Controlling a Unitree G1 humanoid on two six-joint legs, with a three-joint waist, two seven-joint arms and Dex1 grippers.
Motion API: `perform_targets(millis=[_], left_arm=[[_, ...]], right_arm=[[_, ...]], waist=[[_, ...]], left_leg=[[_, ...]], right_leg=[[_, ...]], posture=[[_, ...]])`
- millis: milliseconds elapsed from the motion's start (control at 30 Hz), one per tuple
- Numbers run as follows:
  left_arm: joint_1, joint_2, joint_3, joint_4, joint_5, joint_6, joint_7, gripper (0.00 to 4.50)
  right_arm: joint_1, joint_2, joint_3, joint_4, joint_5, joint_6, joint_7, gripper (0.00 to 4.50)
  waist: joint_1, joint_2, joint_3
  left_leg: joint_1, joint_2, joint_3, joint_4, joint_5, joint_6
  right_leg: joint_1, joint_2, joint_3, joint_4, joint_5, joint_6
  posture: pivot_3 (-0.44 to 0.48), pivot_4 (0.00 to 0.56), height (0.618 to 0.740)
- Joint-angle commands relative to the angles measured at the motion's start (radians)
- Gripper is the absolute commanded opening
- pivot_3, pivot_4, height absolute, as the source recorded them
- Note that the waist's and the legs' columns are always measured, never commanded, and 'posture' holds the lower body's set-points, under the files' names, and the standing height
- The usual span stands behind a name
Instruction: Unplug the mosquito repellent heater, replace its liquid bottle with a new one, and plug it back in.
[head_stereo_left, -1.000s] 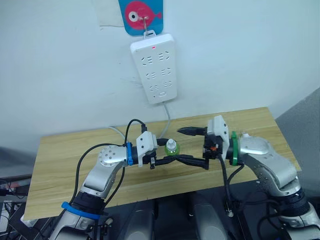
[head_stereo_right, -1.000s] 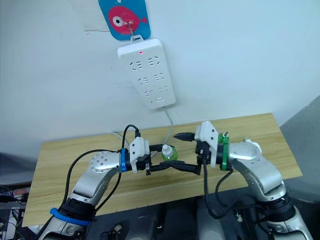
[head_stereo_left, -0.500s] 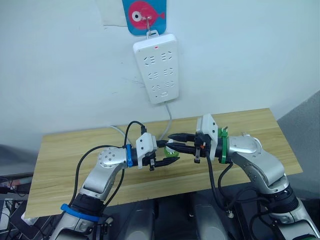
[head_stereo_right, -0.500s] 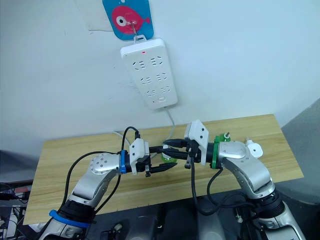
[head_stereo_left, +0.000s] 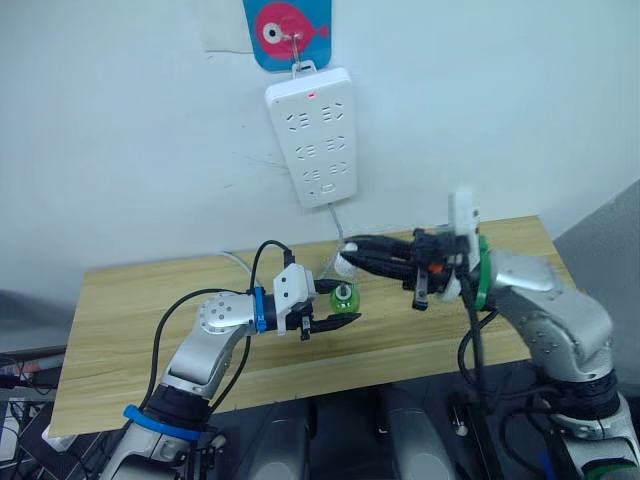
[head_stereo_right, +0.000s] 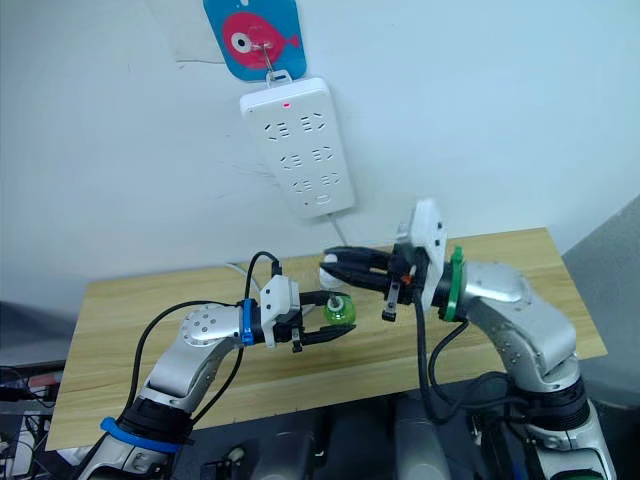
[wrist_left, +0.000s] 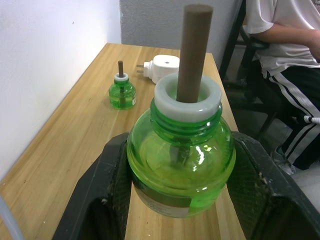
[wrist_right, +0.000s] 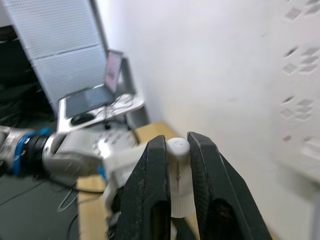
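Two grippers, one opened bottle: cap off, wick bare.
Eye views: left gripper (head_stereo_left: 335, 305) clamps the green bottle (head_stereo_left: 344, 296) above the table's (head_stereo_left: 130, 300) near side; right gripper (head_stereo_left: 350, 258) pinches the white cap (head_stereo_left: 345, 263) just up and right of it, below the wall strip (head_stereo_left: 310, 135). Left wrist view adds the bare wick (wrist_left: 194, 50) and the heater (wrist_left: 162, 67) lying unplugged on the table beside a second bottle (wrist_left: 121, 94), with a person (wrist_left: 280, 30) seated beyond. Right wrist view: cap squeezed between narrow fingers (wrist_right: 152, 190). Risk: tilting the open bottle could spill liquid; the thin pinch could drop the cap.
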Motion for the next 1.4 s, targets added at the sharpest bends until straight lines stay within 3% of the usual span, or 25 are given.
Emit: perform_targets(millis=[33, 167, 267, 333, 567, 867, 1200, 1400], left_arm=[[0.010, 0.008, 0.009, -0.016, -0.006, -0.025, -0.010, 2.25], [0.018, 0.015, 0.014, -0.018, -0.008, -0.027, -0.006, 2.25], [0.028, 0.017, 0.017, -0.035, -0.012, -0.018, 0.004, 2.25], [0.030, 0.020, 0.019, -0.040, -0.013, -0.013, 0.007, 2.25], [0.033, 0.032, 0.026, -0.052, -0.011, 0.004, 0.013, 2.25], [0.058, 0.070, 0.046, -0.107, -0.026, 0.049, 0.017, 2.25], [0.063, 0.087, 0.055, -0.139, -0.032, 0.079, 0.012, 2.25], [0.050, 0.084, 0.054, -0.126, -0.026, 0.073, 0.013, 2.25]], right_arm=[[0.038, -0.005, -0.061, -0.034, -0.013, 0.015, -0.110, 0.21], [0.159, -0.059, -0.039, 0.001, -0.168, -0.094, -0.127, 0.21], [0.279, -0.008, -0.020, 0.125, -0.371, -0.232, -0.292, 0.21], [0.301, 0.056, -0.028, 0.196, -0.415, -0.279, -0.363, 0.21], [0.266, 0.217, -0.024, 0.536, -0.510, -0.536, -0.433, 0.21], [0.167, 0.248, -0.029, 0.845, -0.571, -0.745, -0.412, 0.21], [0.125, 0.267, -0.032, 0.987, -0.563, -0.816, -0.397, 0.21], [0.141, 0.263, -0.031, 0.983, -0.571, -0.831, -0.396, 2.32]], waist=[[0.000, 0.000, 0.000], [0.004, 0.000, -0.001], [0.001, 0.000, -0.002], [0.000, 0.000, -0.002], [-0.020, 0.000, -0.002], [-0.021, 0.000, -0.001], [-0.020, 0.001, -0.001], [-0.019, 0.001, -0.001]], left_leg=[[0.000, 0.000, 0.000, 0.000, 0.000, 0.000], [0.000, -0.001, 0.000, 0.000, 0.000, 0.000], [0.001, 0.000, 0.001, 0.000, -0.001, 0.001], [0.001, 0.000, 0.001, 0.000, -0.001, 0.001], [0.001, 0.000, 0.003, -0.001, -0.001, 0.001], [0.001, 0.000, 0.003, -0.001, -0.003, 0.005], [0.001, 0.000, 0.003, -0.001, -0.003, 0.005], [0.001, 0.000, 0.002, -0.001, -0.003, 0.005]], right_leg=[[0.000, 0.000, 0.000, 0.000, 0.000, 0.000], [0.000, 0.000, 0.000, 0.000, 0.000, 0.000], [0.000, 0.000, 0.001, 0.001, 0.000, 0.000], [0.000, 0.000, 0.001, 0.001, 0.000, 0.000], [-0.001, 0.000, 0.002, 0.002, 0.000, 0.000], [-0.001, 0.001, 0.002, 0.001, 0.000, 0.000], [-0.001, 0.001, 0.002, 0.001, 0.000, 0.000], [-0.001, 0.001, 0.002, 0.001, 0.000, 0.000]], posture=[[-0.067, 0.299, 0.740], [-0.069, 0.304, 0.740], [-0.064, 0.309, 0.740], [-0.061, 0.315, 0.740], [-0.048, 0.332, 0.740], [-0.011, 0.363, 0.740], [0.002, 0.358, 0.740], [-0.003, 0.341, 0.740]])
